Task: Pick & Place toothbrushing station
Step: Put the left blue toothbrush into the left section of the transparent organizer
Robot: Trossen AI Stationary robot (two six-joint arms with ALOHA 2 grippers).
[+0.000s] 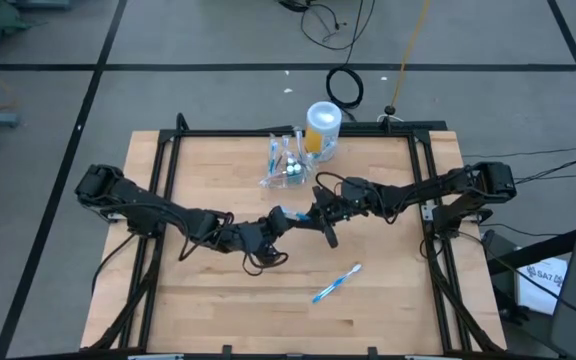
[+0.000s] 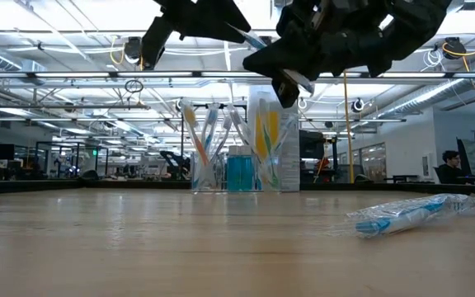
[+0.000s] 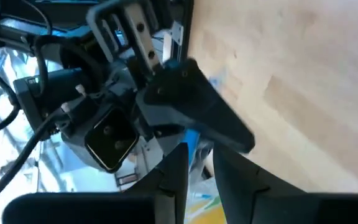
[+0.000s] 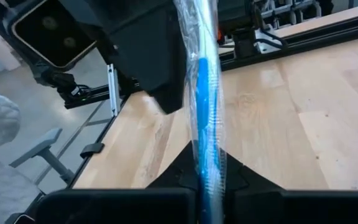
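Both grippers mid-table: right gripper (image 4: pixel 210 177) clamped on wrapped toothbrush (image 4: pixel 202 93), cup (image 1: pixel 286 165) well beyond.

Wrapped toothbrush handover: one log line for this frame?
wrapped toothbrush: midair, right gripper shut on it | left gripper: at its other end, grip unclear | cup: back of table | second toothbrush: on table

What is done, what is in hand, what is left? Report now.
Done: the clear cup beside the yellow container holds several toothbrushes. In hand: the right end effector is shut on a wrapped blue toothbrush mid-table, with the left end effector right at it. Left: that brush and the loose wrapped toothbrush on the table.
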